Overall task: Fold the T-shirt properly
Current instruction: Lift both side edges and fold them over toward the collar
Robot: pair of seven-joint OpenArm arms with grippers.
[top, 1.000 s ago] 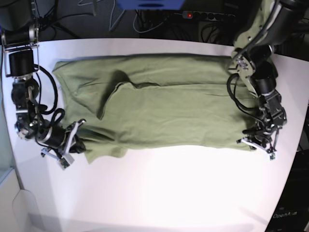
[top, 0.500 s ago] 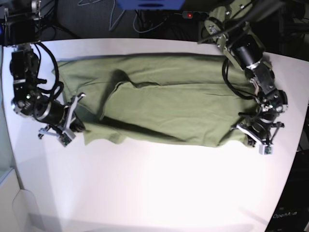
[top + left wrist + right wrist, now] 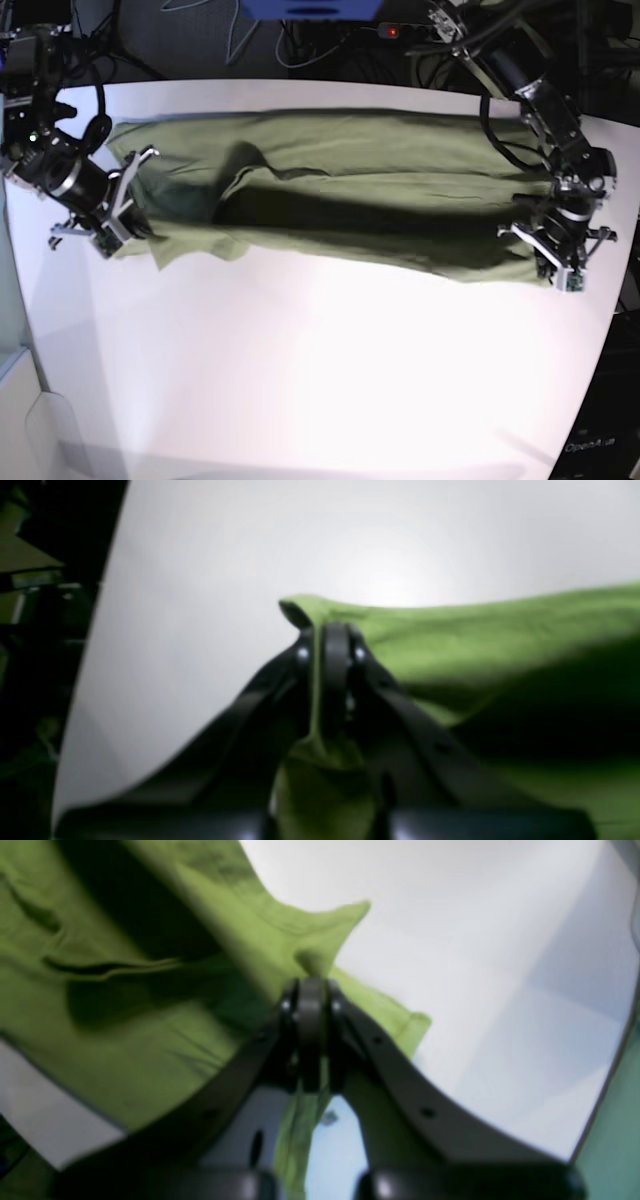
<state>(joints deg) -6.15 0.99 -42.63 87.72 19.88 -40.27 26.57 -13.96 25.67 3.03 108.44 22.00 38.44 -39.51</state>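
item: t-shirt (image 3: 350, 190), olive green, lying lengthwise across the far half of the white bench (image 3: 320, 380), its near long edge lifted and doubled toward the far edge, a dark shadowed crease beneath. left end effector (image 3: 558, 255), at the base view's right end of the cloth, clenched on a pinch of the hem; right end effector (image 3: 118, 205), at the opposite end, likewise clenched on the cloth edge. step in hand, by judgement: carrying the near edge over to meet the far edge for a lengthwise fold. done well, both ends travel level and together, fabric kept taut between them so the middle does not sag or bunch, edges laid flush before letting go. the base view alone gives the whole span and the rumpled ridge near the right arm's end. the wrist views alone give the grips: fabric drawn between closed jaws, a corner peaking just past each tip; both are blurred, so fine detail is lost.
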